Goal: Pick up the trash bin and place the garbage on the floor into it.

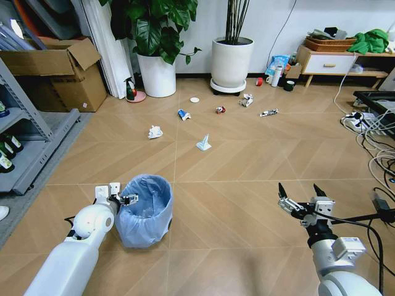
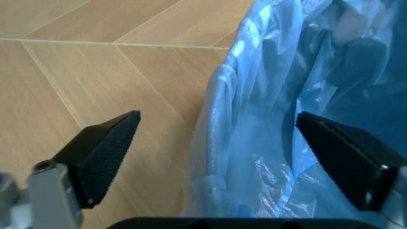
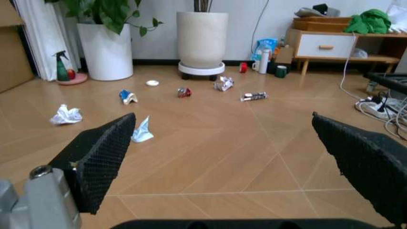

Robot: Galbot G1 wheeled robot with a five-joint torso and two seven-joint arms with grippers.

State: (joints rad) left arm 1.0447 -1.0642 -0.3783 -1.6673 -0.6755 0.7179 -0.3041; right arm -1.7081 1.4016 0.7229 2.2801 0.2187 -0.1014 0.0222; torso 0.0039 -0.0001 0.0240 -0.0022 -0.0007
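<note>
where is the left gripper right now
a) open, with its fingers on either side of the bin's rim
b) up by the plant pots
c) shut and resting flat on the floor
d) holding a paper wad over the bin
a: the left wrist view shows the left gripper open, one finger outside the trash bin over bare floor and the other over the blue bag inside.

left hand [image 2: 216, 131] spread astride trash bin [image 2: 279, 109] rim

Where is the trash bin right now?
In the head view the trash bin stands on the floor at lower left, its rim between the open fingers of the left tool.
</note>
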